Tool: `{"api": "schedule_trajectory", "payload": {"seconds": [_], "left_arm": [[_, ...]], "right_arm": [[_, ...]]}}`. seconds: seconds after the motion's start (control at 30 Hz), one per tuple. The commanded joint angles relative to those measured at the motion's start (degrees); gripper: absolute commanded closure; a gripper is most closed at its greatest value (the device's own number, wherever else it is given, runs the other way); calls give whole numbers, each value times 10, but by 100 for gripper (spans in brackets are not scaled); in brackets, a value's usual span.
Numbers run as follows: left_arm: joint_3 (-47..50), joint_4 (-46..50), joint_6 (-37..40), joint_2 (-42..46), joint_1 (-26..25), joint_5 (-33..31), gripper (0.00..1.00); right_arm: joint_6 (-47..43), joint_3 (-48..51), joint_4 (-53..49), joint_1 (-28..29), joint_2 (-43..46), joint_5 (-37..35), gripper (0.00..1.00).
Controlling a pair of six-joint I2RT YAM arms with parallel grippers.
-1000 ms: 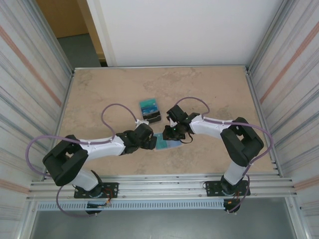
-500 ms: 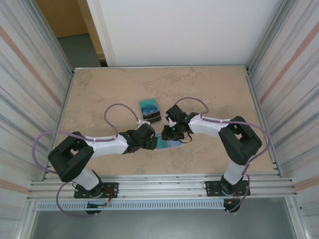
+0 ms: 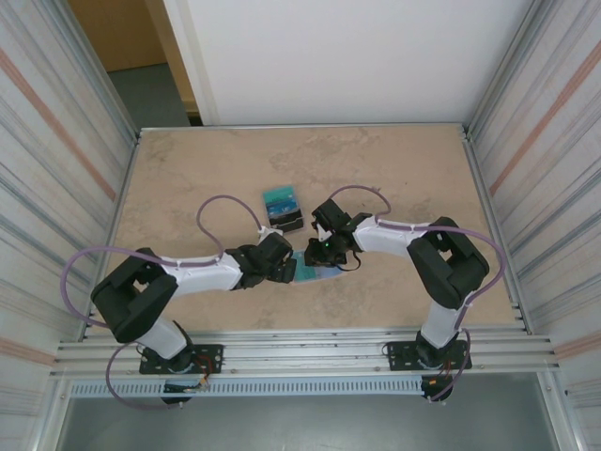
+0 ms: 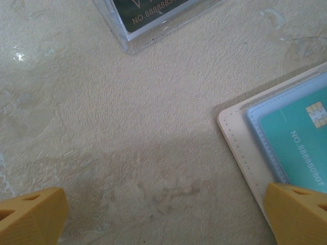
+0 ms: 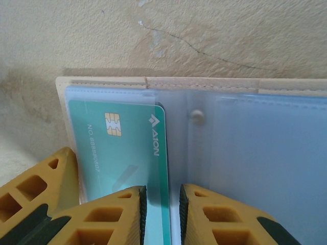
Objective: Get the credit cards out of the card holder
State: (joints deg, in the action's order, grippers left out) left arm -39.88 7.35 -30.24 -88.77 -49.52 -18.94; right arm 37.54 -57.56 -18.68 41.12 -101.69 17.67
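The card holder (image 3: 317,272) lies open on the table, tan rim and pale blue inside (image 5: 255,148). A teal credit card (image 5: 117,148) sits in its left clear pocket, its long edge sticking out toward the middle fold. My right gripper (image 5: 162,214) is down on the holder, its jaws a narrow gap apart astride that card edge, not clamped. My left gripper (image 4: 163,217) is wide open over bare table, its right finger (image 4: 299,212) resting on the holder's left edge (image 4: 240,138). That finger (image 5: 36,191) also shows in the right wrist view.
A stack of teal and dark cards (image 3: 283,209) lies behind the grippers; its clear-rimmed corner (image 4: 148,20) shows in the left wrist view. Metal rails and striped walls bound the table (image 3: 404,178) on both sides.
The right gripper has crept slightly left over the holder. The left arm's elbow shifted a little. The holder and the card stack have stayed put.
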Motion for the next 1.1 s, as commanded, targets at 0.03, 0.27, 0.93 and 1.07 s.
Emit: {"api": "schedule_trajectory", "payload": {"seconds": [0.03, 0.27, 0.93, 1.07], "left_arm": [[-16, 31, -2, -16, -2, -13, 1], [-24, 44, 1, -30, -2, -16, 1], [-36, 82, -4, -31, -2, -30, 1], [-35, 87, -6, -31, -2, -31, 1]], "right_arm": [[13, -11, 9, -4, -14, 29, 74], [29, 7, 47, -14, -13, 71, 74], [95, 102, 218, -52, 21, 203, 79], [109, 117, 242, -54, 27, 209, 79]]}}
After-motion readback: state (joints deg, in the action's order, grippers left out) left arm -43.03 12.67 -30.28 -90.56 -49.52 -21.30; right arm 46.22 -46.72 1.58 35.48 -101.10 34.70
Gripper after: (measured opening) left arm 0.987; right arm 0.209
